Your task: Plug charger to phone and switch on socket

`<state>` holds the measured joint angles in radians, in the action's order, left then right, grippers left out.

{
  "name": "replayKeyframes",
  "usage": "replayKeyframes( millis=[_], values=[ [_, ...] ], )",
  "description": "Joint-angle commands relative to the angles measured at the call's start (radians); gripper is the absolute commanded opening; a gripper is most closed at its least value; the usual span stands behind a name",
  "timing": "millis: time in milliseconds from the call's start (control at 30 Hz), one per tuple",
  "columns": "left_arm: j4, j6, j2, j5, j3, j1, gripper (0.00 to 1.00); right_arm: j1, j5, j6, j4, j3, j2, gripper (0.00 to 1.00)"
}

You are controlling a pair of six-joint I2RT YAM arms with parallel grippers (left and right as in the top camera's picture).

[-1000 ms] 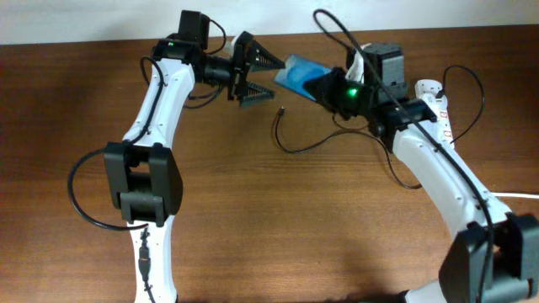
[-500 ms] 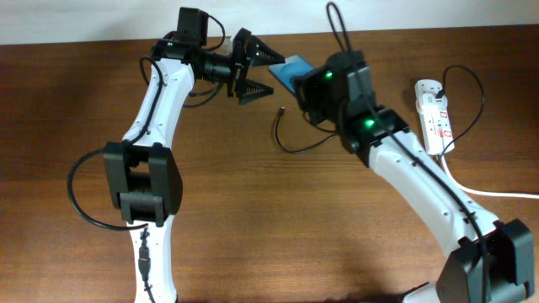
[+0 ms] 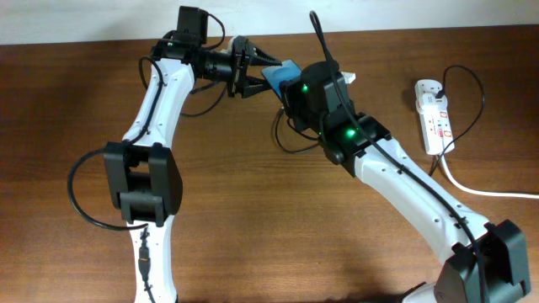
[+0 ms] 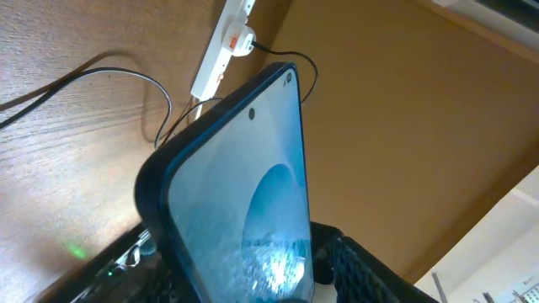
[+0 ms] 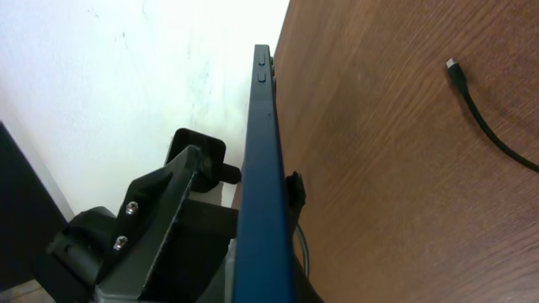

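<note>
The phone (image 3: 276, 76), screen lit blue, is held up above the table at the back, between both grippers. My right gripper (image 3: 293, 87) is shut on its right end; the right wrist view shows the phone (image 5: 263, 194) edge-on. My left gripper (image 3: 255, 74) is closing its fingers around the phone's left end; the phone (image 4: 244, 202) fills the left wrist view. The charger plug (image 5: 450, 64) lies free on the wood, its thin black cable (image 3: 281, 135) partly hidden under my right arm. The socket (image 3: 436, 114) lies at the far right and also shows in the left wrist view (image 4: 221, 57).
A white adapter (image 4: 241, 39) with the black cable sits plugged in the socket's far end. The socket's thick white cord (image 3: 493, 193) runs off the right edge. A white wall borders the table's back edge (image 3: 404, 30).
My right arm carried the phone left toward the left gripper. The left gripper's wide-open fingers narrowed around the phone's end. The right arm now covers part of the charger cable.
</note>
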<state>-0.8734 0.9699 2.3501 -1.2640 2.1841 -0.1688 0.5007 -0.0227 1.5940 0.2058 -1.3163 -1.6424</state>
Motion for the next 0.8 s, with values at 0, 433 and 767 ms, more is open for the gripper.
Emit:
replayKeyframes(
  millis=[0, 433, 767],
  values=[
    [0.002, 0.014, -0.009, -0.003, 0.011, -0.003, 0.54, 0.042, -0.046, 0.013, -0.033, -0.012, 0.014, 0.04],
    [0.002, 0.014, -0.009, 0.008, 0.011, -0.003, 0.0, 0.076, -0.072, 0.012, -0.027, -0.012, 0.014, 0.04],
    [0.07, 0.248, -0.009, 0.105, 0.011, -0.003, 0.0, 0.076, -0.068, 0.012, -0.02, -0.012, 0.014, 0.04]
  ],
)
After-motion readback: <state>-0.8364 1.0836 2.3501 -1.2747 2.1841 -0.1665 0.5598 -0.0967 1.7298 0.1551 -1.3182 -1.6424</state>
